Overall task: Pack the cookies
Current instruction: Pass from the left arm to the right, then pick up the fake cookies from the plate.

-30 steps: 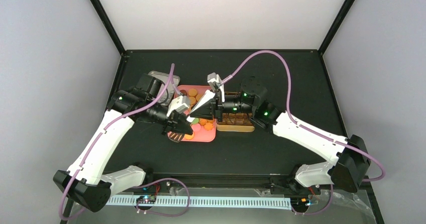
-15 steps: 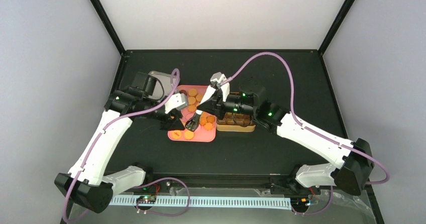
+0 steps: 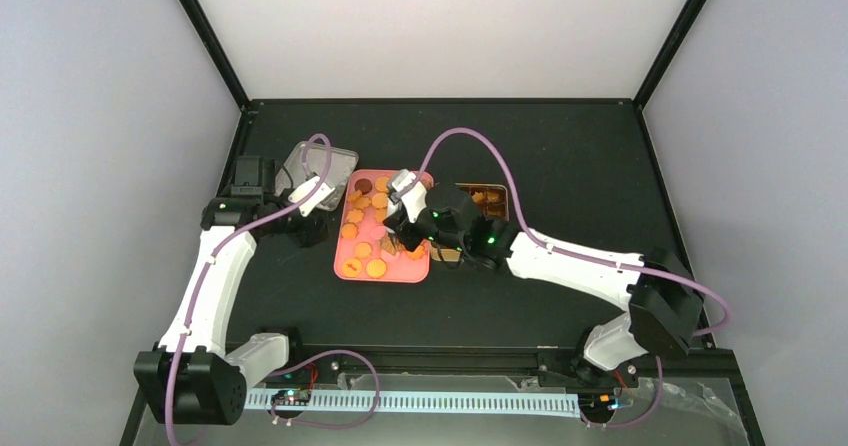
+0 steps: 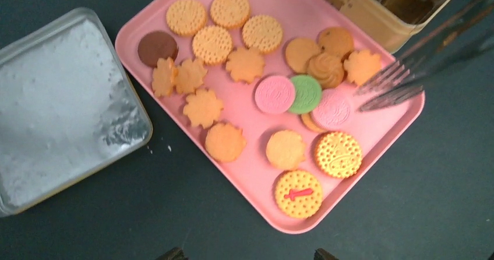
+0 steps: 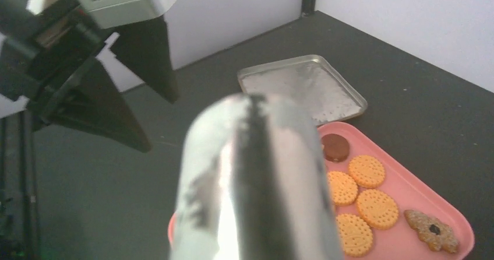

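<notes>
the cookies lie loose in a single layer on the pink tray, which sits on the counter between a silver lid and the gold tin; most are orange rounds and flower shapes, with two pink, one green and one dark brown; a few orange ones seem to sit in the tin's far end already; they look light, thin and stiff, but likely brittle and crumbly, so a hard squeeze could snap one; lying flat, they offer little to hold, so the best hold is probably across the rim from two opposite sides, or under a raised edge where the green one overlaps a pink; the right arm stretches low from the right across the tin, its right claw apparently clamped on metal tongs, though its own fingers are hidden behind the blurred handle; the forked tips hang over the tray's right side, near a pink cookie; the left arm is folded at the left, its left claw apart and empty, looking down on tray and lid.
</notes>
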